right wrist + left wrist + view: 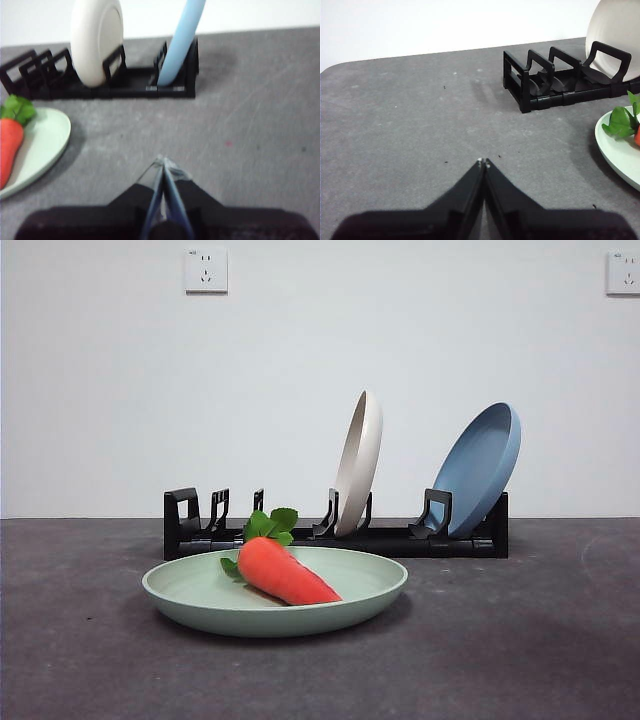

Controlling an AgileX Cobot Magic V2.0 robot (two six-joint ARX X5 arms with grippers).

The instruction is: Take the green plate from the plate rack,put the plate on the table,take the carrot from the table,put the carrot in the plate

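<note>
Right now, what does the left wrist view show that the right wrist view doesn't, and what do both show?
Only the left wrist view shows the left pincer, shut above bare table. Only the right wrist view shows the blue plate standing in the plate rack, and the right pincer, shut. Both show the rack, the cream plate, the green plate and the carrot on it.

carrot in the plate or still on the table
In the plate. The carrot lies on its side inside the green plate, which sits flat on the table in front of the plate rack.
</note>
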